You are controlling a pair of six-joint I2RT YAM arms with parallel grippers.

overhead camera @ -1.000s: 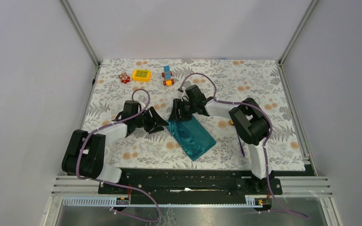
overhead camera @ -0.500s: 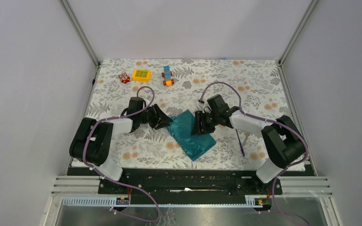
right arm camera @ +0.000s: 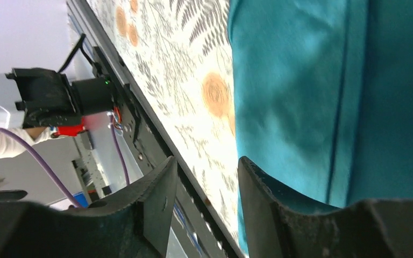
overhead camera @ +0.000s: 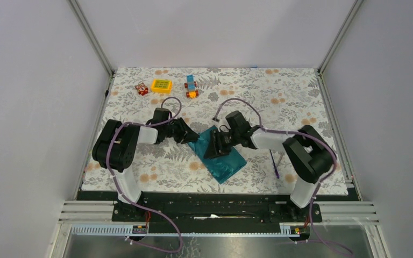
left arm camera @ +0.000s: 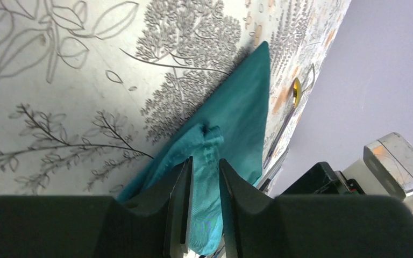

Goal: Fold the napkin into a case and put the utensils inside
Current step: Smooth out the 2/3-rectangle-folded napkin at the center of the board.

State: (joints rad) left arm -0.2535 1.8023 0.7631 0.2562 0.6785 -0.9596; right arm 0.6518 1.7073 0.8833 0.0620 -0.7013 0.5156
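The dark teal napkin (overhead camera: 223, 157) lies folded into a slanted strip at the middle of the table. My left gripper (overhead camera: 190, 135) is at its left corner. In the left wrist view the left gripper (left arm camera: 204, 164) is closing on a bunched fold of the napkin (left arm camera: 244, 107). My right gripper (overhead camera: 213, 148) hovers over the napkin's upper part. Its jaws (right arm camera: 207, 164) stand open, one finger over the napkin (right arm camera: 312, 80). The purple-handled utensil (overhead camera: 275, 164) lies to the right of the napkin. Its golden head (left arm camera: 297, 86) shows past the cloth. I cannot pick out the silvery utensil.
Toy blocks stand at the back left: a red one (overhead camera: 142, 88), a yellow one (overhead camera: 161, 85) and a blue-orange stack (overhead camera: 191, 86). The floral tablecloth (overhead camera: 279, 97) covers the table. A black rail (overhead camera: 209, 201) runs along the near edge.
My left gripper has moved right, up to the napkin's left corner. My right gripper swung from the napkin's far corner out to its right side, then back left over it.
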